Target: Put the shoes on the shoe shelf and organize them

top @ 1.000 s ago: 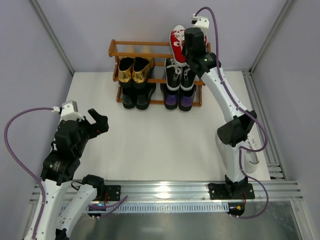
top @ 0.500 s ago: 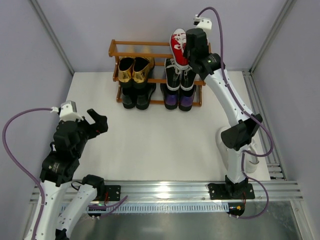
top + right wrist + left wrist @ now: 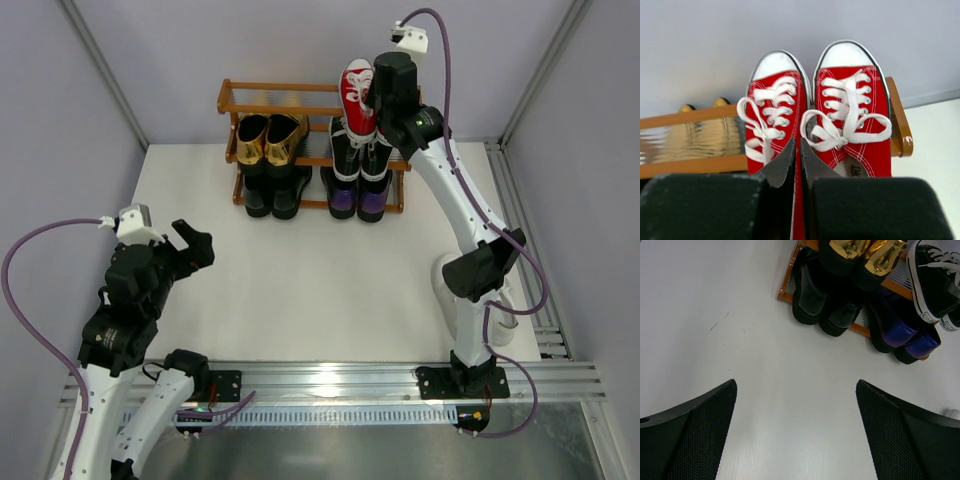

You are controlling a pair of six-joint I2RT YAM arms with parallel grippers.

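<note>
My right gripper [image 3: 800,143] is shut on the inner sides of the pair of red sneakers with white toes [image 3: 855,100], held side by side, toes toward the back wall. In the top view they [image 3: 355,92] hang over the right end of the shoe shelf's top rail [image 3: 270,87], the gripper [image 3: 378,98] beside them. Gold loafers [image 3: 268,138] and black-and-white sneakers [image 3: 360,150] sit on the middle tier. Glossy black dress shoes [image 3: 272,192] and purple loafers [image 3: 357,200] sit on the bottom. My left gripper [image 3: 195,248] is open and empty over the table's left.
White sneakers [image 3: 505,315] lie at the table's right edge behind my right arm, mostly hidden. In the left wrist view the shelf [image 3: 785,285] with its shoes stands ahead beyond bare white table [image 3: 765,370]. Walls close in at back and sides.
My right gripper has carried the red sneakers a little toward the front and up over the shelf's top tier. The left arm has barely shifted.
</note>
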